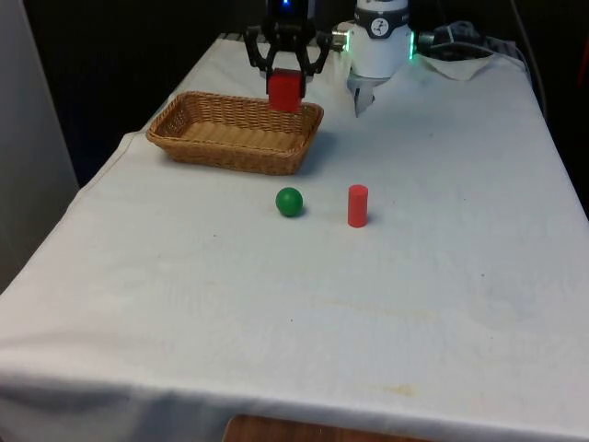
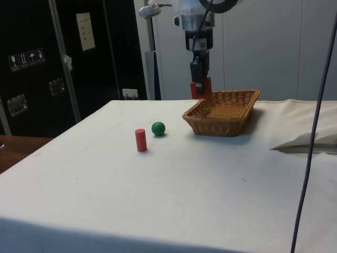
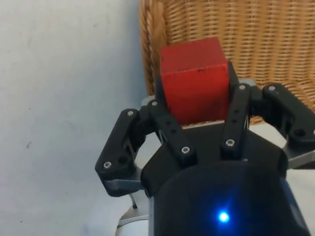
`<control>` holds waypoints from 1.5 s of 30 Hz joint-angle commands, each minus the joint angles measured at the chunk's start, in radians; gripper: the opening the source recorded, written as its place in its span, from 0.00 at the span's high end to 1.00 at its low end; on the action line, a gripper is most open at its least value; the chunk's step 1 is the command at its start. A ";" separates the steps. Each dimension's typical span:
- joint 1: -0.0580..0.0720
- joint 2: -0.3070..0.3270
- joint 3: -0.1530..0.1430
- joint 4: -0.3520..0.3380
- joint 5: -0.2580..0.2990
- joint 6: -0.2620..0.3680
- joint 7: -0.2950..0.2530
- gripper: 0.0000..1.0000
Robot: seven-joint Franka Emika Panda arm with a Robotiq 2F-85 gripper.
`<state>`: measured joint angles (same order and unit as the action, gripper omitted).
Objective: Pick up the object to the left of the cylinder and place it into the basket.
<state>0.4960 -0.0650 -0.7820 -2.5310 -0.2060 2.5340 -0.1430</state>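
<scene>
My gripper is shut on a red cube and holds it in the air over the far corner of a wicker basket, on the front view's right. In the wrist view the cube sits between the fingers, above the basket's rim and woven floor. From the side, the cube hangs by the basket. A green ball lies on the cloth, just left of an upright red cylinder, nearer the camera than the basket.
A bunched fold of white cloth lies at the table's far right corner, also seen from the side. The table drops off just left of the basket in the front view.
</scene>
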 commanded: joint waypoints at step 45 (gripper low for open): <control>-0.014 0.101 -0.193 -0.098 0.138 0.140 -0.382 1.00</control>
<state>0.4850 0.0450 -0.9780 -2.6220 -0.0850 2.6690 -0.5070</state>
